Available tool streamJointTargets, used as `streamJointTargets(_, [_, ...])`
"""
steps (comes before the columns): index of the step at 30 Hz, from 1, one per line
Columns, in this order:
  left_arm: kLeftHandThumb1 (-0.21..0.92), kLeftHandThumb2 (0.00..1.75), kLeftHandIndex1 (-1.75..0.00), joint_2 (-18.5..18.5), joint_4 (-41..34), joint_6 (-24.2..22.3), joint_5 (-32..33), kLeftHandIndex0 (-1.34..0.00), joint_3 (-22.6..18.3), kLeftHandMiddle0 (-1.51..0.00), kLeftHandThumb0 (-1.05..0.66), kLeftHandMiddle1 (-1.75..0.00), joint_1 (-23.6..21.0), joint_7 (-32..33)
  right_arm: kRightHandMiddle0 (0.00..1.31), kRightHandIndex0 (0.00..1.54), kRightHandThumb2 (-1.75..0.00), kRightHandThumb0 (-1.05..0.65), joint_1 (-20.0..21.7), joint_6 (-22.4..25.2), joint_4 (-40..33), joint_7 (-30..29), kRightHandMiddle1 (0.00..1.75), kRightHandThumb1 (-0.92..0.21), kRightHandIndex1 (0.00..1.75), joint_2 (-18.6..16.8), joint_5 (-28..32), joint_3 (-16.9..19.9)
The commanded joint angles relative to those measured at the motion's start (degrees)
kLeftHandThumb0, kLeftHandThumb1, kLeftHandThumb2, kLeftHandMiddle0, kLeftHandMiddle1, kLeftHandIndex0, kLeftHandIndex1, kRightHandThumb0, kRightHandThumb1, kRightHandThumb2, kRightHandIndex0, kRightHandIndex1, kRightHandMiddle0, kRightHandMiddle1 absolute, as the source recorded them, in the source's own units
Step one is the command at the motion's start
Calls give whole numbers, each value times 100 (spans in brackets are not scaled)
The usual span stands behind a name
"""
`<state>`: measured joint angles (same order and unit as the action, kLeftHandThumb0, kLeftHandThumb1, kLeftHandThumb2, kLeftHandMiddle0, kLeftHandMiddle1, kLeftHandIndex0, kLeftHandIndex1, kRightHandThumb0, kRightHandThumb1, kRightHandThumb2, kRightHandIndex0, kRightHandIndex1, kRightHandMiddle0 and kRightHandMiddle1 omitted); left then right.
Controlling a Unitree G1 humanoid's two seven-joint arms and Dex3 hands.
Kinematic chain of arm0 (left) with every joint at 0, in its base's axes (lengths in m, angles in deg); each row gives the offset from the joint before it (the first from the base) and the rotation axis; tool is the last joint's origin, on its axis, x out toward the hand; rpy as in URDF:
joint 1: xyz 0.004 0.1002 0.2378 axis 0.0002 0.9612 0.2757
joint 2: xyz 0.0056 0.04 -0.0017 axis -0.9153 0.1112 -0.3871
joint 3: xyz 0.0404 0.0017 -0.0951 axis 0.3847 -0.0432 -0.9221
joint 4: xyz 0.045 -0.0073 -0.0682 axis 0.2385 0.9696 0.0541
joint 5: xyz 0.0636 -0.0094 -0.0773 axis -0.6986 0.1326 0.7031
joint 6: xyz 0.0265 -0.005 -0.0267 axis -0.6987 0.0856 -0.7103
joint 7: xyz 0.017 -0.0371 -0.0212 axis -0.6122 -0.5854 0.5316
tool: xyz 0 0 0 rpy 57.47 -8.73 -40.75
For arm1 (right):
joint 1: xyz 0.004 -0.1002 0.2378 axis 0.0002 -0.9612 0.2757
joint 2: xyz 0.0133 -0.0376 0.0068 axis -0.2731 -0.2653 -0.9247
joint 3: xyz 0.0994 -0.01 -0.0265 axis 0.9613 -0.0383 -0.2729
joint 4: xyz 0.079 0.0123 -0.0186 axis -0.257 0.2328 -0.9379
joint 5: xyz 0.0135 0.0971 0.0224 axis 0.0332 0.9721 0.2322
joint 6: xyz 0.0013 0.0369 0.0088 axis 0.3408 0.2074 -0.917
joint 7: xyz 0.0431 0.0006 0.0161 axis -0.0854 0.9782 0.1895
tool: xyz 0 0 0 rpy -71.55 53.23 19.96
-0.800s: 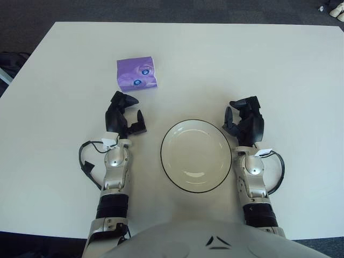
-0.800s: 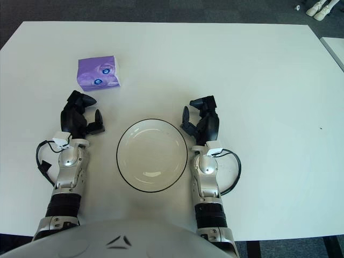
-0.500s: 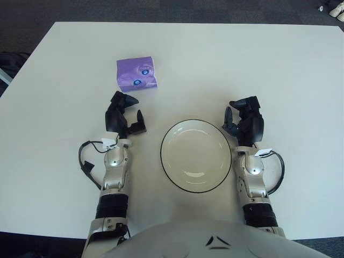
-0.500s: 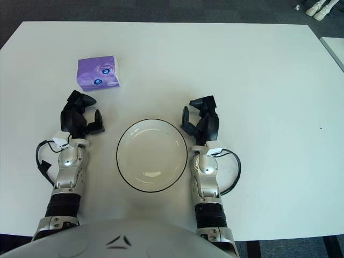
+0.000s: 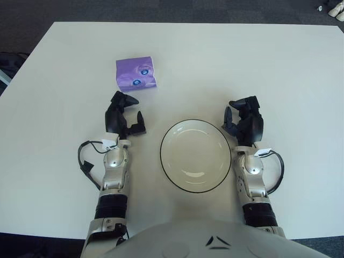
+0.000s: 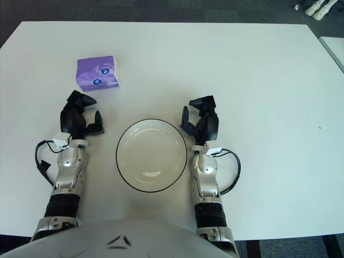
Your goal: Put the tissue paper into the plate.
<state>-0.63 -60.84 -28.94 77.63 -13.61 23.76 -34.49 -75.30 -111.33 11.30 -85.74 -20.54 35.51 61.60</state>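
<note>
Fingers of the left hand (image 5: 122,115) are loosely curled and hold nothing, near the purple tissue pack (image 5: 135,74) beyond them. The pack looks light, soft and slick-wrapped; pinching its sides should work. The right hand (image 5: 244,119), empty, shows beside the plate (image 5: 195,156).

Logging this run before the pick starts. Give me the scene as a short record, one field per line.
item to move: purple plastic-wrapped tissue pack, flat on the table, beyond the left hand, apart from it
target: round white plate with dark rim, empty, between the two hands
left hand: left of plate, fingers relaxed, holding nothing
right hand: by the plate's right rim, holding nothing
surface: white table
task status: tissue pack not yet in plate
</note>
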Motion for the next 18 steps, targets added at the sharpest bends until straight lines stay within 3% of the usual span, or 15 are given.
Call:
streamJointTargets(1, [4, 163, -175, -169, -109, 234, -652, -60, 85, -81, -1, -172, 385, 352, 38, 63, -95, -39, -373, -34, 474, -53, 175, -61, 138, -182, 32, 55])
streamJointTargets(7, [5, 163, -175, -704, -22, 437, -2525, -57, 255, -82, -1, -173, 317, 1523, 37, 62, -94, -39, -360, -39, 500, -51, 175, -62, 137, -174, 36, 48])
streamJointTargets(13, [-5, 173, -172, -1122, 16, 308, -3429, -65, 363, -90, -1, -174, 102, 2158, 38, 63, -95, -39, -335, -32, 530, -49, 175, -61, 137, -172, 44, 52])
streamJointTargets(18, [-7, 174, -168, -1528, -366, 237, -3797, -68, 369, -92, -1, -175, -13, 2158, 39, 64, -97, -40, -325, -51, 541, -38, 175, -60, 138, -160, 42, 54])
